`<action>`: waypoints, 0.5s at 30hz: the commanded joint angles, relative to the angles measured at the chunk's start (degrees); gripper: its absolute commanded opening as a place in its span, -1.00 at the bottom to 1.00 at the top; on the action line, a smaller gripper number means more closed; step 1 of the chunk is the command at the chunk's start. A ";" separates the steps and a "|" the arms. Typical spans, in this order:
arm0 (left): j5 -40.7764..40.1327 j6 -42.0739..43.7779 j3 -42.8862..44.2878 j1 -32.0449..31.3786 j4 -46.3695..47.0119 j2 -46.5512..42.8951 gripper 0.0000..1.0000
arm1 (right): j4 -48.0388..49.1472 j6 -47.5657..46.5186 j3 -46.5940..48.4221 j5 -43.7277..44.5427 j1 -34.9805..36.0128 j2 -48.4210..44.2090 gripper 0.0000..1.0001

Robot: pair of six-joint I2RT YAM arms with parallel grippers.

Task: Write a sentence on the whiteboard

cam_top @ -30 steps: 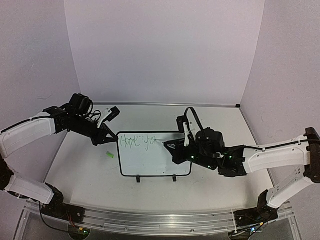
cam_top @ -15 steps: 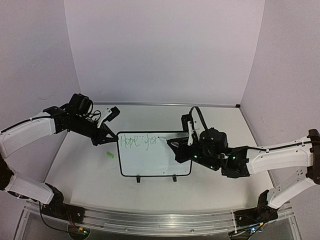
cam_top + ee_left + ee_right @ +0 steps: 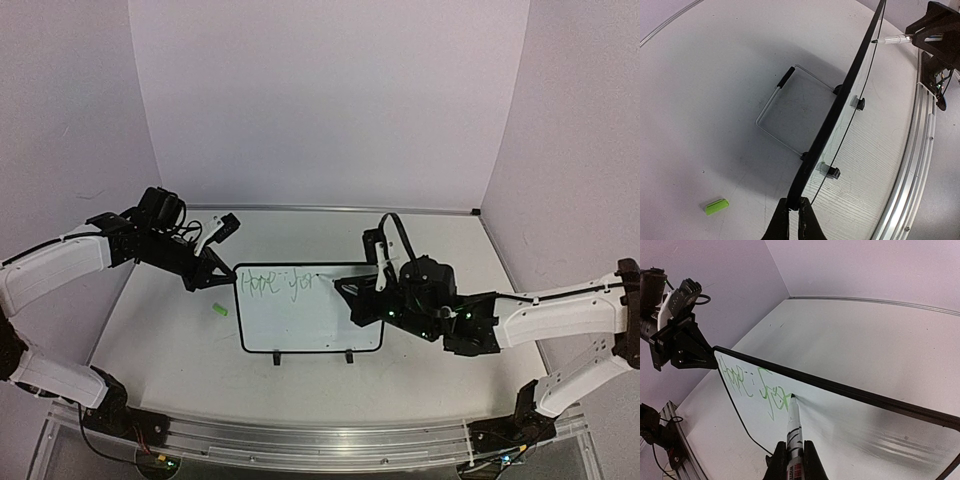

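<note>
The whiteboard [image 3: 300,325] stands tilted on the table, black-bordered, with two black feet clips at its near edge. My left gripper [image 3: 230,277] is shut on the board's left edge [image 3: 840,100]; the pinch shows in the left wrist view [image 3: 793,199]. My right gripper [image 3: 795,442] is shut on a marker [image 3: 793,422], whose tip touches the board [image 3: 865,430] just right of the green writing. The sentence [image 3: 752,385] reads roughly "Hope yo" in light green along the top [image 3: 275,283]. The marker [image 3: 892,39] also shows from behind the board.
A small green cap [image 3: 220,310] lies on the table left of the board [image 3: 716,206]. A wire stand [image 3: 785,112] props the board from behind. Lilac walls close in the back and sides. A metal rail [image 3: 300,440] runs along the near edge.
My right gripper moved to the right along the top line with the marker, and the green writing grew by a few strokes. The left arm and board stayed put.
</note>
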 commanded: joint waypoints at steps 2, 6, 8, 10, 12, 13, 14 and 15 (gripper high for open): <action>-2.38 1.42 0.81 -0.51 -0.84 -0.57 -1.00 | -0.55 -3.59 -0.25 -2.75 -0.22 -3.14 -1.00; -2.32 1.46 0.77 -0.51 -0.83 -0.47 -1.00 | -1.14 -6.77 -0.77 -7.82 -0.38 -6.32 -1.00; -2.31 1.51 0.80 -0.50 -0.85 -0.43 -1.00 | -2.13 -7.49 -1.19 -9.73 -0.76 -8.08 -1.00; -2.24 1.44 0.79 -0.51 -0.88 -0.41 -1.00 | -3.00 -7.87 -1.62 -11.67 -1.56 -9.89 -1.00; -2.24 1.46 0.81 -0.51 -0.91 -0.44 -1.00 | -3.48 -7.99 -2.23 -13.58 -2.74 -11.22 -1.00; -2.24 1.44 0.79 -0.51 -0.91 -0.42 -1.00 | -3.57 -7.93 -2.64 -14.98 -3.42 -11.80 -1.00; -2.24 1.44 0.78 -0.52 -0.91 -0.42 -1.00 | -3.61 -7.82 -3.07 -15.94 -4.10 -12.40 -1.00; -2.24 1.46 0.76 -0.54 -0.89 -0.41 -1.00 | -3.60 -7.69 -3.50 -16.57 -4.82 -12.96 -1.00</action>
